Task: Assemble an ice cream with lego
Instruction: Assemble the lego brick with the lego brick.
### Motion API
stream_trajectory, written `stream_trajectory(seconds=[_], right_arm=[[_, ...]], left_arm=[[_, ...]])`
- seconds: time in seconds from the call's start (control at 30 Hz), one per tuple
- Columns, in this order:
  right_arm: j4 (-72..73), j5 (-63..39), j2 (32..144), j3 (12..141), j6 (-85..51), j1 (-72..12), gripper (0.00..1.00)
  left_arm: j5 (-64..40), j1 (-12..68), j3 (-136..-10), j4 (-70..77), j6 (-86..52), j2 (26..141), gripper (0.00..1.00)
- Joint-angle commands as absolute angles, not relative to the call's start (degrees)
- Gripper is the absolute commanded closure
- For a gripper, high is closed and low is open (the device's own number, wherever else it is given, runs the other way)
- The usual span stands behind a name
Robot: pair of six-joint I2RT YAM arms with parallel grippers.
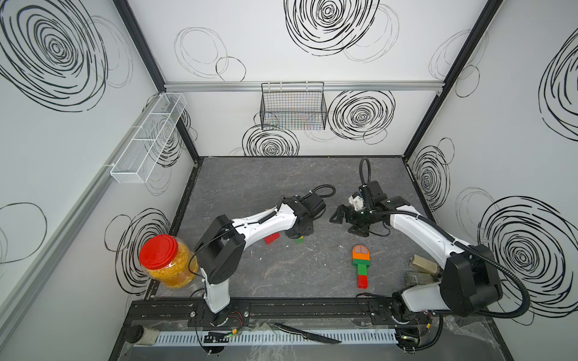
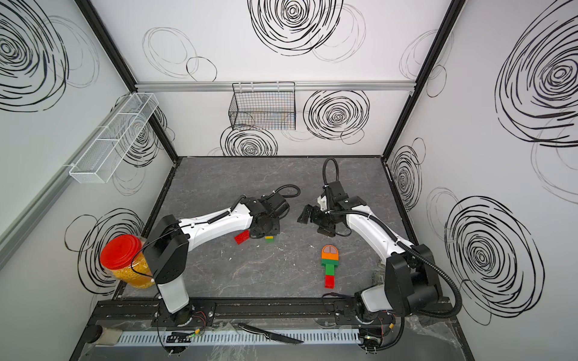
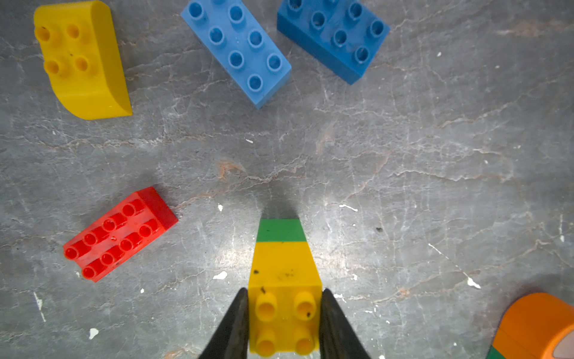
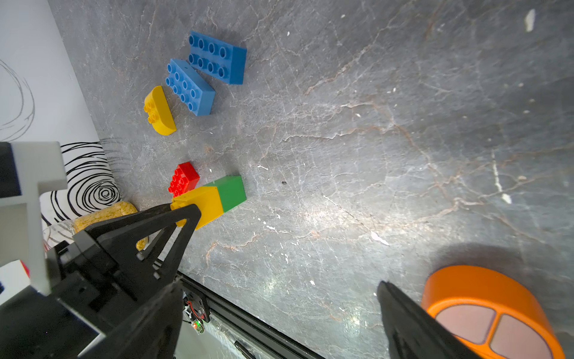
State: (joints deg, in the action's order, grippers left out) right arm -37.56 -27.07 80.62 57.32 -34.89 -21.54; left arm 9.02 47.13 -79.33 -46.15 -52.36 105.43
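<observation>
Surface (image 1: 250,181): dark grey, stone-patterned with pale veins and small white flecks; a black rail (image 1: 297,308) runs along its front edge.
Room: white walls (image 1: 250,47) on three sides, covered in black scribbled swirls, with black posts in the back corners.
Baskets: a black basket (image 1: 293,106) hangs on the back wall and a white basket (image 1: 147,137) on the left wall.
Jar (image 1: 167,265): clear with a red lid and yellow contents, standing at the front left corner.
Knife (image 1: 308,335): lies in front of the rail, off the surface.
Ice cream (image 1: 361,265): lies flat in the right half, nearer the front edge. Its long axis runs back to front. The orange dome end points to the back edge, then green, with the red end toward the front edge.
Stack (image 3: 281,264): a yellow brick on a green one, near the middle of the surface. Its long axis is about upright, yellow studs up toward the wrist and the green end down. I cannot tell whether it touches the surface.
Left pincer (image 3: 284,293): clenched on the yellow brick, one finger on each side.
Right pincer (image 4: 279,284): spread wide and holding nothing, above the surface behind the ice cream.
Red brick (image 3: 119,234): flat with studs up, near the stack on its left-edge side.
Other loose pieces: a pale blue brick (image 3: 236,49) and a dark blue brick (image 3: 334,34) lie just beside each other. A yellow dome (image 3: 82,62) lies apart from them. All have studs up and are hidden under the left arm in both top views.
</observation>
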Motion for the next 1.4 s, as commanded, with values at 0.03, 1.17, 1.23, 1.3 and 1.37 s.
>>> stream_trajectory(seconds=[0.03, 1.17, 1.23, 1.3, 1.37], right_arm=[[-39.4, -26.4, 79.0, 57.1, -35.5, -21.4, 0.00], [-39.5, -26.3, 78.9, 57.4, -35.3, -21.4, 0.00], [-39.7, -26.4, 78.9, 57.5, -35.3, -21.4, 0.00], [-39.8, -26.3, 78.8, 57.6, -35.3, -21.4, 0.00], [-39.9, -26.2, 78.7, 57.6, -35.3, -21.4, 0.00]], left_arm=[[6.7, 46.5, -76.5, -48.0, -51.9, 110.8, 0.91], [8.9, 46.4, -78.5, -49.5, -54.4, 107.1, 0.60], [9.2, 46.5, -78.7, -49.6, -54.6, 106.8, 0.58], [9.5, 46.4, -79.2, -49.9, -54.6, 106.5, 0.57], [9.8, 46.5, -79.7, -50.3, -54.6, 106.4, 0.55]])
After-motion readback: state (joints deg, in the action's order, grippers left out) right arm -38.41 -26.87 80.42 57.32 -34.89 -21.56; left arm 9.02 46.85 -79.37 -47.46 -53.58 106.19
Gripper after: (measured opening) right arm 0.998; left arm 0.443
